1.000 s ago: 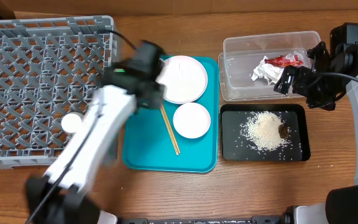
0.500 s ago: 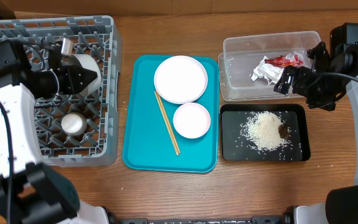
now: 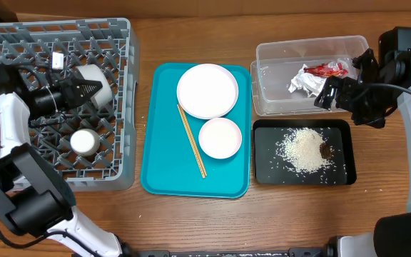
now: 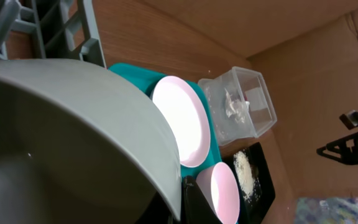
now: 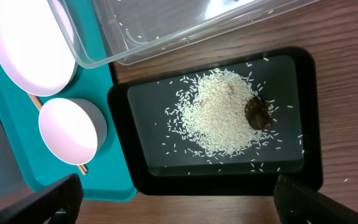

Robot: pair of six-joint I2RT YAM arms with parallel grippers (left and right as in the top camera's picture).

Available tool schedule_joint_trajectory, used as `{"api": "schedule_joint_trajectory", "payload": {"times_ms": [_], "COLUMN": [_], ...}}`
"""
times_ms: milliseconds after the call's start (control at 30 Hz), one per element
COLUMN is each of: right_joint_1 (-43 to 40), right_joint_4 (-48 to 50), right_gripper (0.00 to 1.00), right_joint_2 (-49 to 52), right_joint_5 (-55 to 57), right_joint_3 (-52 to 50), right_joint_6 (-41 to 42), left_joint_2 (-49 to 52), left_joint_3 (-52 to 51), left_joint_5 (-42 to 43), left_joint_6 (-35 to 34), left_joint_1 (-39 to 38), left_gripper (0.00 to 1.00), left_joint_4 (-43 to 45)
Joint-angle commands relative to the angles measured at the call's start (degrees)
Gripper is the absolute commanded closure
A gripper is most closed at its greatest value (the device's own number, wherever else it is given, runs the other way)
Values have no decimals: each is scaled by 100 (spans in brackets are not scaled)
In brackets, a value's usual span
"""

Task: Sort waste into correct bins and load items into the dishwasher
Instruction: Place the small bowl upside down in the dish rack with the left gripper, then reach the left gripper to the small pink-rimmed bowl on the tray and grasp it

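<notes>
left tool [image 3: 84, 91] moved left to dish rack | seemingly pinching sideways-tipped bowl [image 3: 95, 76] | right tool [image 5: 180, 202] spread

We saw a table [image 3: 191, 221] of brown wood grain with a soft sheen. The dish rack [image 3: 20, 43] looked like matt grey moulded plastic, and the teal tray [image 3: 159, 164] like smooth plastic. The plate [image 3: 207, 91] and white bowl [image 3: 220, 138] were glossy, while the grey bowl [image 4: 73, 124] was smooth and dull outside. The chopsticks [image 3: 191, 140] were pale bare wood. The tub [image 3: 277, 53] was clear plastic, the red wrapper [image 3: 328, 69] shiny and crinkled, and the white paper [image 3: 302, 84] crumpled and matt. The black tray [image 5: 291, 174] had a satin finish. The rice [image 5: 222, 118] was grainy and the brown scrap [image 5: 258, 113] rough.
</notes>
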Motion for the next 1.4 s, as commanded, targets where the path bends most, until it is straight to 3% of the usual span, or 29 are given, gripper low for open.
{"api": "schedule_joint_trajectory", "payload": {"times_ms": [0,200,300,333,400,500,733,833,900,1100,1233,1367], "right_joint_1": [11,11,11,11,11,11,11,11,11,11,-17,-330], "right_joint_4": [-9,-13,-13,-13,-15,-26,-72,-125,-151,-258,-330,-284], "right_gripper": [0,0,0,0,0,0,0,0,0,0,0,0], "right_joint_2": [-63,-63,-63,-63,-63,-63,-63,-63,-63,-63,-63,-63], "right_joint_5": [44,44,44,44,44,44,44,63,125,608,1631,1475], "right_joint_3": [46,46,46,46,46,46,46,46,46,46,46,46], "right_joint_6": [0,0,0,0,0,0,0,0,-2,173,1108,1257], "left_joint_2": [208,208,208,208,208,201,-369,-870,-1294,-2118,-2140,-2107], "left_joint_3": [68,68,68,68,68,76,310,310,310,310,308,308], "left_joint_5": [264,-181,-1152,-1401,-1705,-1648,-1143,-1191,-1198,-2017,-3309,-4489], "left_joint_6": [192,188,160,118,-42,-140,-22,-28,-28,-352,-708,-826], "left_joint_1": [42,435,643,680,748,903,957,841,656,-658,-2356,-3775], "left_gripper": [96,96,92,80,35,25,19,0,0,0,0,0], "left_joint_4": [-9,-275,-586,-645,-717,-844,-1169,-1152,-1150,-1078,-992,-824]}}
